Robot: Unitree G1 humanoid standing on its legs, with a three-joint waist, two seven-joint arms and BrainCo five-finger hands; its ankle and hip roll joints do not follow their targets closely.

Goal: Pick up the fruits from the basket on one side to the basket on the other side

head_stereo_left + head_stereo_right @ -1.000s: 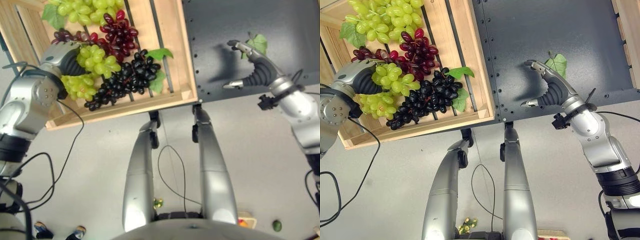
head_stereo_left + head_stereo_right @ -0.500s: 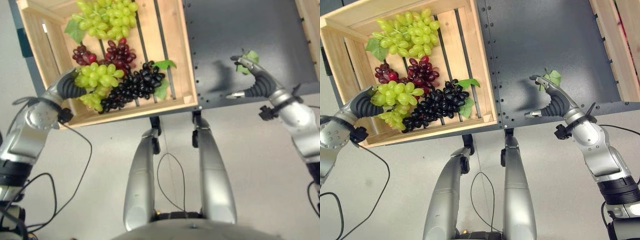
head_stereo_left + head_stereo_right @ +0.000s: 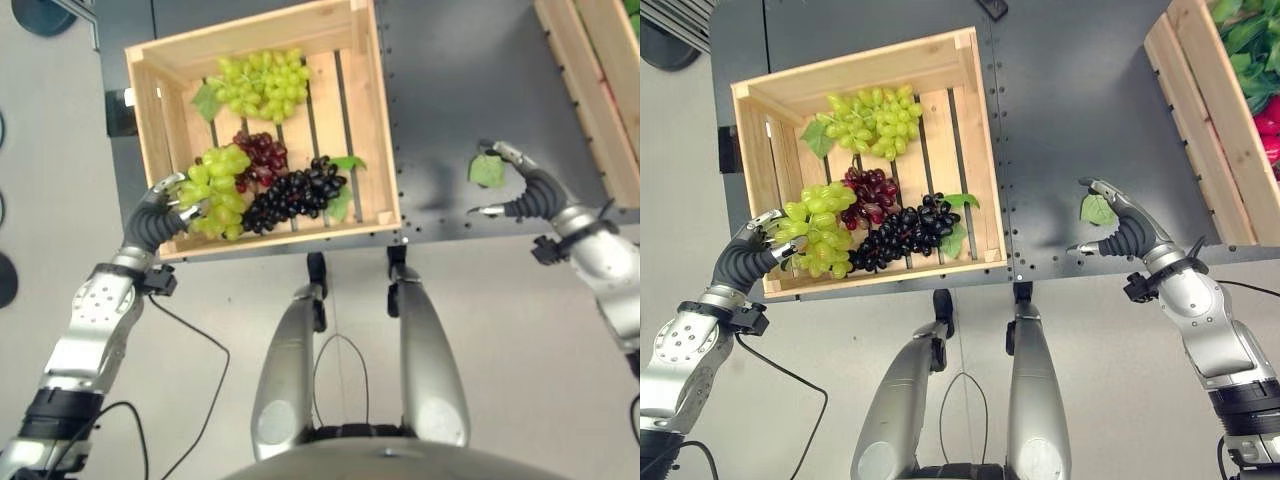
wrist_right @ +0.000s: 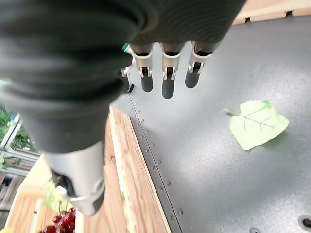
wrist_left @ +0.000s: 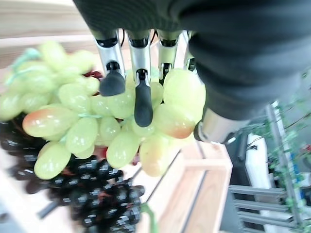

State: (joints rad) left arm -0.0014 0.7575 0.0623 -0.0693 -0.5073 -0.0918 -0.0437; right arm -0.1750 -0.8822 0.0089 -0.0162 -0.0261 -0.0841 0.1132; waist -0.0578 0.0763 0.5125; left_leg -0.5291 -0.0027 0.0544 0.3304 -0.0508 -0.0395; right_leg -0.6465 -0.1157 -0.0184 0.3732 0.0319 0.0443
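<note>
A wooden crate point(image 3: 378, 120) on the dark table holds grape bunches: a green one point(image 3: 262, 82) at the back, a dark red one point(image 3: 262, 153) in the middle, a black one point(image 3: 295, 192) toward the front. My left hand point(image 3: 165, 205) is at the crate's front left corner, shut on another green grape bunch point(image 3: 218, 178). In the left wrist view its fingers point(image 5: 141, 97) curl over those grapes point(image 5: 121, 121), with the black bunch point(image 5: 92, 204) beneath. My right hand point(image 3: 1125, 230) hovers open over the table beside a loose green leaf point(image 3: 1097, 210).
A second wooden crate point(image 3: 1200, 130) stands at the table's right, with red and green produce inside. Bare dark table point(image 3: 450, 80) lies between the two crates. The right wrist view shows the leaf point(image 4: 257, 124) on the tabletop and a crate rim point(image 4: 121, 170).
The camera has pulled back, showing both crates. My left hand has lifted the green bunch at the crate's front left corner. The right hand stays open by the leaf.
</note>
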